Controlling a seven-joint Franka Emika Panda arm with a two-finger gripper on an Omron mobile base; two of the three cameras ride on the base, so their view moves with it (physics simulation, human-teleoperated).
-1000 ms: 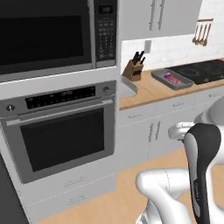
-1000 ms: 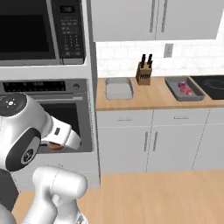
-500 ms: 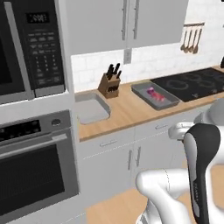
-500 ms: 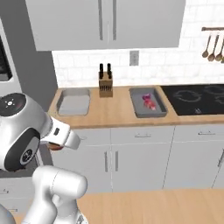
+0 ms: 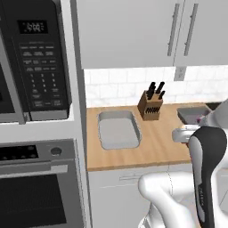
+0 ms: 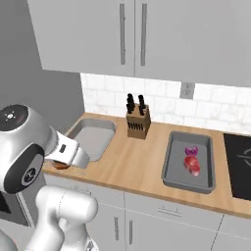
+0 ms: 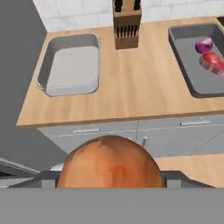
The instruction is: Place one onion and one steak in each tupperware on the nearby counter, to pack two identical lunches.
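Shift: base had rolled right along the cabinets; oven and microwave slid off toward the left, counter (image 6: 147, 166) now ahead.
Gripper (image 7: 111, 181): jaws clamped on a brown onion (image 7: 109, 162), held short of the counter.
Right tupperware (image 6: 171, 166): packed with purple onion (image 6: 191, 150) and steak (image 6: 192, 164).
Left tupperware (image 5: 118, 131): bare; seemingly needing this onion, then a steak.

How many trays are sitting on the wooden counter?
2. A pale grey shallow tupperware tray lies left of the wooden knife block, with nothing in it. A darker grey tray lies to the right, holding a purple onion and red steak.
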